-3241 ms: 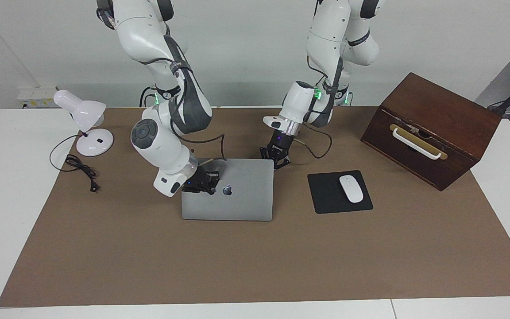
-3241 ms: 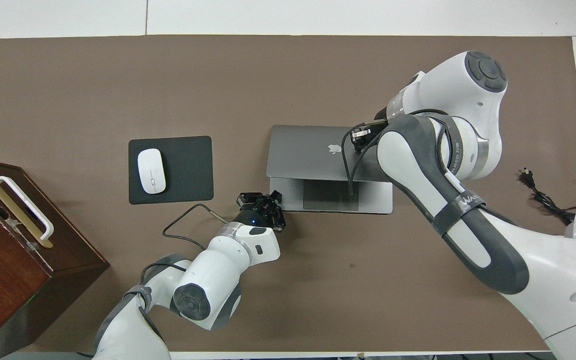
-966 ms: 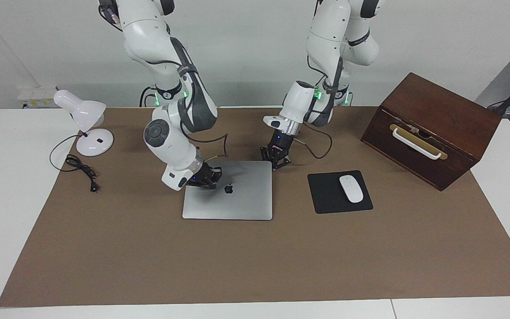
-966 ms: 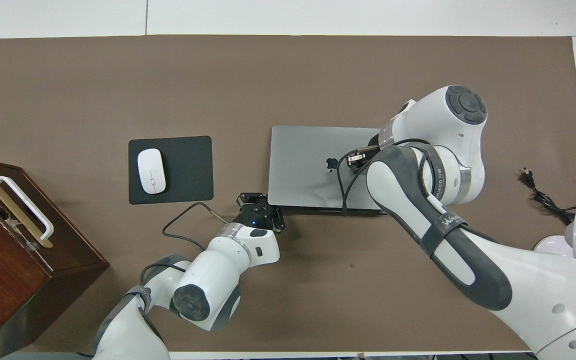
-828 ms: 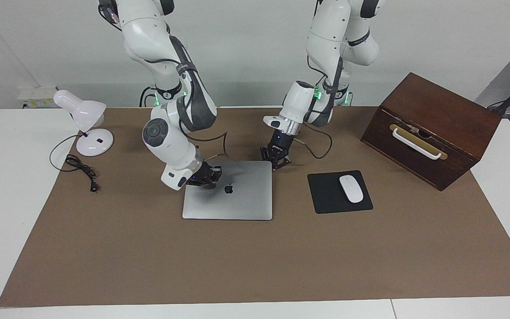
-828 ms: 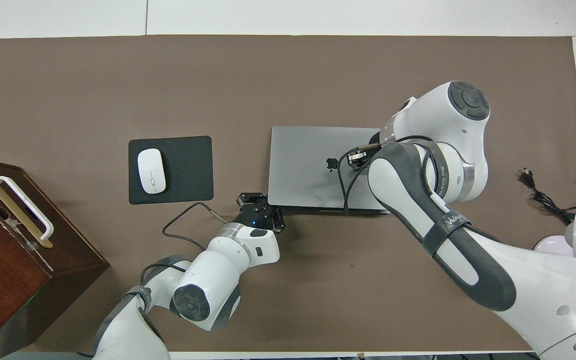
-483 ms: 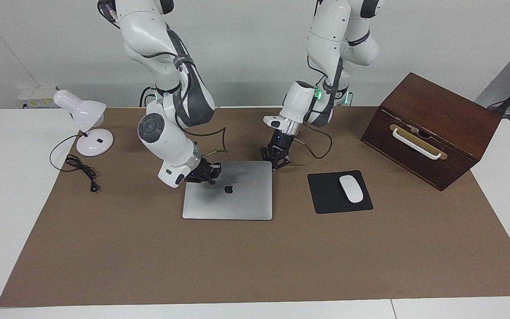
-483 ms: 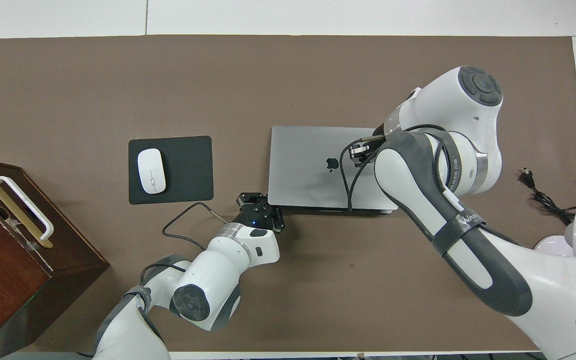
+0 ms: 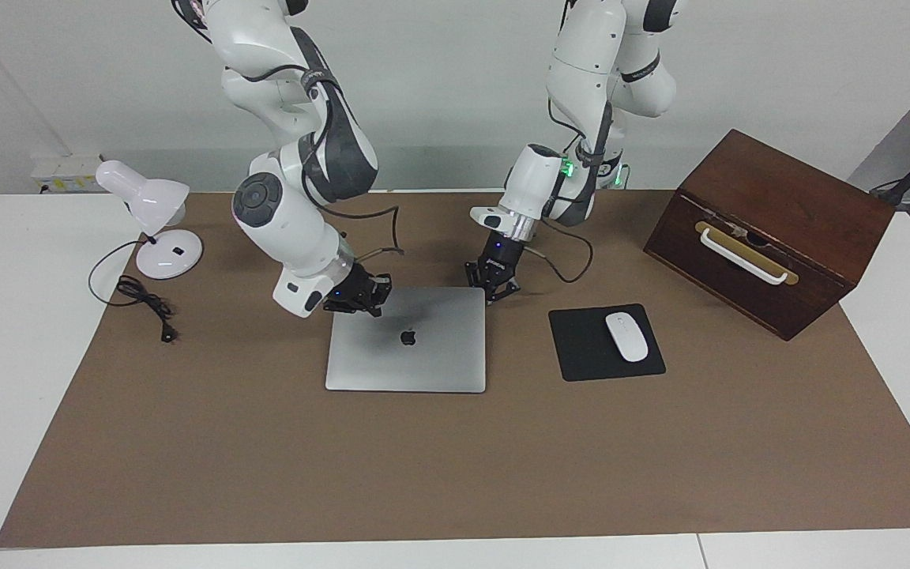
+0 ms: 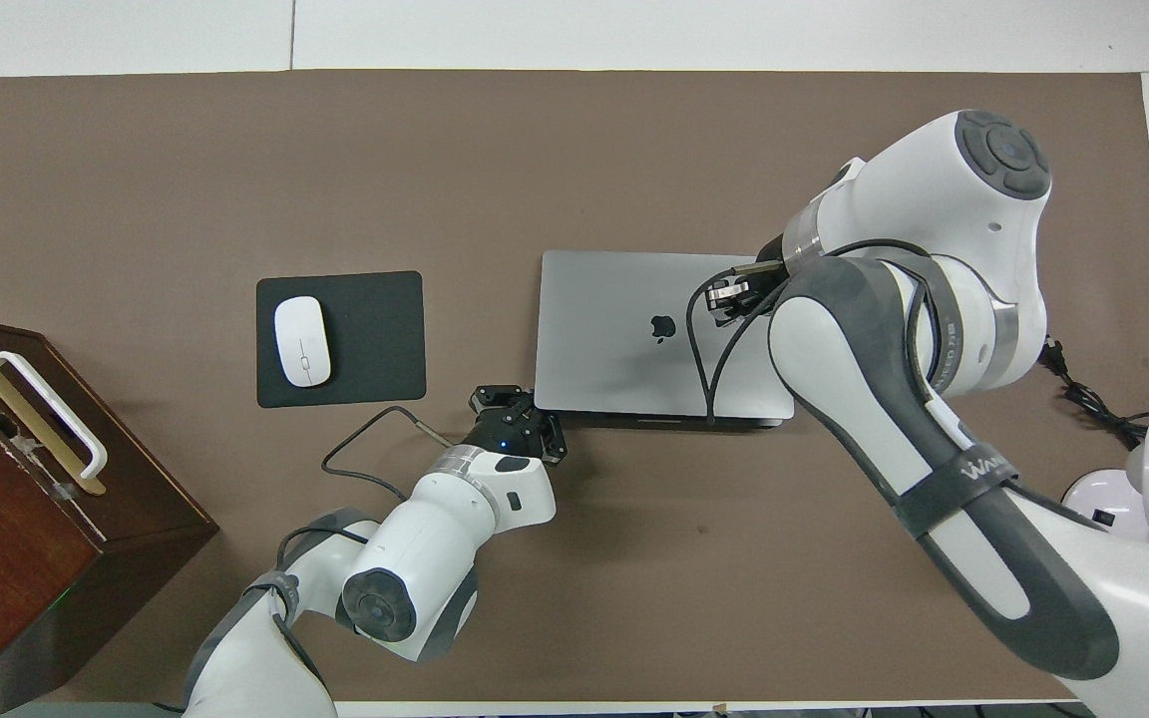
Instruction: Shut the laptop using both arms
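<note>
The silver-grey laptop (image 9: 423,359) lies shut and flat on the brown mat, apple logo up; it also shows in the overhead view (image 10: 604,344). My right gripper (image 9: 362,299) hangs well above the lid, toward the right arm's end, and shows in the overhead view (image 10: 726,296) over the lid beside the logo. My left gripper (image 9: 493,286) is low at the laptop's robot-side corner, toward the left arm's end; the overhead view (image 10: 513,407) shows it against that corner.
A black mouse pad (image 9: 577,352) with a white mouse (image 9: 626,337) lies beside the laptop toward the left arm's end. A dark wooden box (image 9: 771,229) with a white handle stands past it. A white desk lamp (image 9: 156,217) and its cord (image 9: 143,304) sit at the right arm's end.
The lid has gone from partly raised to flat. In the last second my right gripper has lifted off the lid and drawn back toward the right arm's end. The left gripper has stayed.
</note>
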{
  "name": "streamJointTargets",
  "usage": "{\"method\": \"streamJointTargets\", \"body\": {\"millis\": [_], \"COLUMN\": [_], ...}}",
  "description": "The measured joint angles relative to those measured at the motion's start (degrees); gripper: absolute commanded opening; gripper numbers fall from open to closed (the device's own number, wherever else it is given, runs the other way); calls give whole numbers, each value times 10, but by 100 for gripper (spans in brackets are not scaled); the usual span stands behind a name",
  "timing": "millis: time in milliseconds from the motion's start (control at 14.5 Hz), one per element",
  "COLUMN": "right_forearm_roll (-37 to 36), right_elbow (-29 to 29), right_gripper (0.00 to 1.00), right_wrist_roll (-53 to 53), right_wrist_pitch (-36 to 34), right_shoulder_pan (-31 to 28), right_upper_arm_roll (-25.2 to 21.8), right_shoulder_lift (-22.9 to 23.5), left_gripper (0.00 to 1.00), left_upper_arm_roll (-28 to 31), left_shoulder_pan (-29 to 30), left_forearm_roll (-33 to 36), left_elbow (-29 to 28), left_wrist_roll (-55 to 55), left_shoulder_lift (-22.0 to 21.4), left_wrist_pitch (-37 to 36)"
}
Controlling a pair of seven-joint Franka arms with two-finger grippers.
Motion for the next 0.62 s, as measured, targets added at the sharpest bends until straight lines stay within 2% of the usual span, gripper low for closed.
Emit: {"method": "streamJointTargets", "body": {"millis": [207,345,414,552,621], "right_forearm_roll": [-4,-5,-7,-21,-29], "right_elbow": [1,3,4,7,12], "right_gripper": [0,10,18,41,66], "right_wrist_roll": [43,50,51,52,52], "right_wrist_pitch": [-4,-19,-25,-41,-53], "right_shoulder_pan": [3,3,3,3,3], "right_upper_arm_roll": [3,3,2,2,2], "right_shoulder_lift": [-21,-37,-45,-64,-72], "left_gripper": [0,0,0,0,0], "left_upper_arm_roll": [3,5,5,6,6], "left_shoulder_pan": [11,14,16,24,26], "left_forearm_roll": [0,0,0,0,0], "left_elbow": [-31,-49,-59,-75,-80], "left_wrist_roll": [-3,-5,-7,-8,-8], "left_shoulder_lift": [-17,-31,-39,-64,-83], "left_wrist_pitch": [-7,-9,-13,-43,-74]}}
